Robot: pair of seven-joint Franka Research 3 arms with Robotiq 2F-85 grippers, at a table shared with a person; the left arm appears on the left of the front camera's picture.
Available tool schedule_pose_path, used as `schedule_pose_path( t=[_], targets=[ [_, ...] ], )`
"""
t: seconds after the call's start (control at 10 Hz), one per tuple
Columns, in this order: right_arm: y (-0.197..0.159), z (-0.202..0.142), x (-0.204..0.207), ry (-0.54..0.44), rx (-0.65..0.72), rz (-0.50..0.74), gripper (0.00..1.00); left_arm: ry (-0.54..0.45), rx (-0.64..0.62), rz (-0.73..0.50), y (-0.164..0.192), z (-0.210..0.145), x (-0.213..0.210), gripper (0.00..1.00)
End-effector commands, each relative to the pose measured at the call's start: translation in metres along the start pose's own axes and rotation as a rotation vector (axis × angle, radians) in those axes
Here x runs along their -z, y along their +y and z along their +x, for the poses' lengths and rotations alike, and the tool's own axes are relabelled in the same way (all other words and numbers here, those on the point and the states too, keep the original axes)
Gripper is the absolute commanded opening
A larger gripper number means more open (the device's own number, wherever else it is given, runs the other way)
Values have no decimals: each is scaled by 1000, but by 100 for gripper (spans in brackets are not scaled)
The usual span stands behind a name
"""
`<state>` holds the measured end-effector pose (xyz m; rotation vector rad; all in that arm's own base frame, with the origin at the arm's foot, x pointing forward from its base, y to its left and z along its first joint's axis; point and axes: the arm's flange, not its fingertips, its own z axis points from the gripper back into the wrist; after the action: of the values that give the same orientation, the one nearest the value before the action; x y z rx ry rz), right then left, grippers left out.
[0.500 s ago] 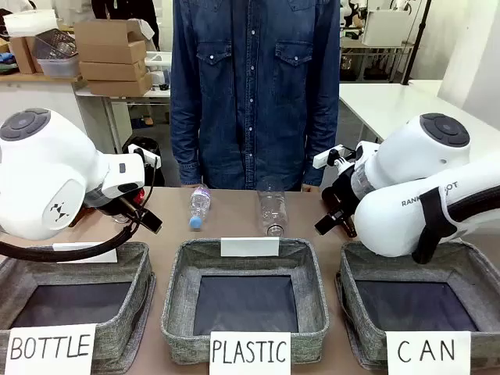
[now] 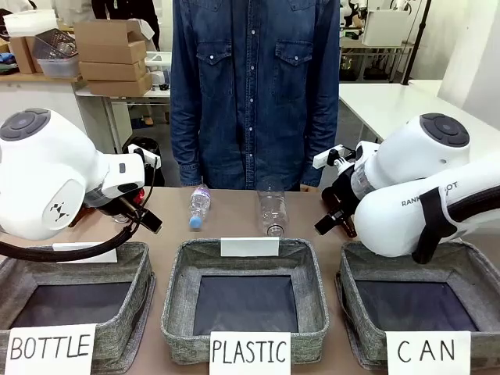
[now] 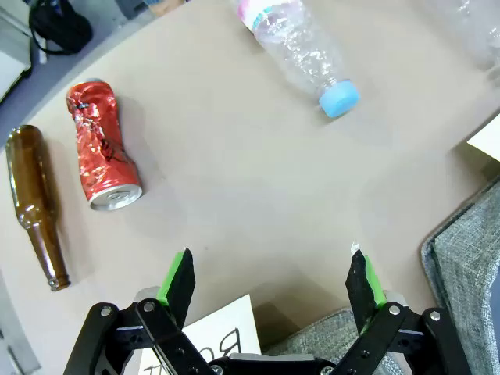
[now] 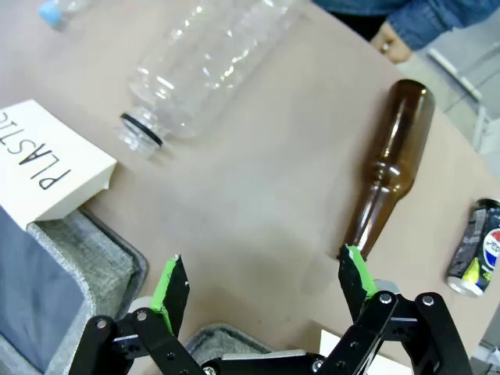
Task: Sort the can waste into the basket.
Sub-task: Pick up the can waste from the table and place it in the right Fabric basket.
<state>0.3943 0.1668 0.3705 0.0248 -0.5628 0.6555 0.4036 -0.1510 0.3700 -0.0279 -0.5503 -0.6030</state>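
Nothing gripped yet on either side: jaws of the left gripper (image 3: 272, 273) spread wide over bare tan tabletop (image 3: 234, 195), jaws of the right gripper (image 4: 263, 281) likewise spread and empty. Off to one side in the left wrist view, a dented red metal drink can (image 3: 103, 148), lying flat, just beside a brown glass bottle (image 3: 35, 203) but not touching it; farther up, a clear plastic bottle with a blue cap (image 3: 301, 51). At the edge of the right wrist view, a dark blue-black Pepsi-logo can (image 4: 476, 248), also lying down, near a second brown glass bottle (image 4: 391, 172) and well apart from an uncapped clear plastic bottle (image 4: 203, 62). Destination on the robot's right: the square grey woven basket (image 2: 349, 312) with the white "CAN" sign, seemingly empty, partly under the right arm (image 2: 422, 211). Judged as the approach stage, with neither can collected. To do it well: take the Pepsi can with the right gripper, nearer the target basket; swing past the glass bottle without nudging it; turn the wrist to set the pads across the round body, not along its length; descend centred; close gently to avoid crushing or squirting out the thin metal; lift clear before crossing the rim. For the red can, aim at the less crumpled middle and keep off the neighbouring bottle.
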Motion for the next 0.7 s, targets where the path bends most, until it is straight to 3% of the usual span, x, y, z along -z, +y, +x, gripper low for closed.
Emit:
schedule_pose_path(
  t=[0.0,0.5,0.6],
  targets=[
    [0,0,0,0,0,0,100,0,0,0,0,0,0,100],
    [0,0,0,0,0,0,100,0,0,0,0,0,0,100],
    [-6,9,-33,-12,10,86,100,0,0,0,0,0,0,100]
  ],
)
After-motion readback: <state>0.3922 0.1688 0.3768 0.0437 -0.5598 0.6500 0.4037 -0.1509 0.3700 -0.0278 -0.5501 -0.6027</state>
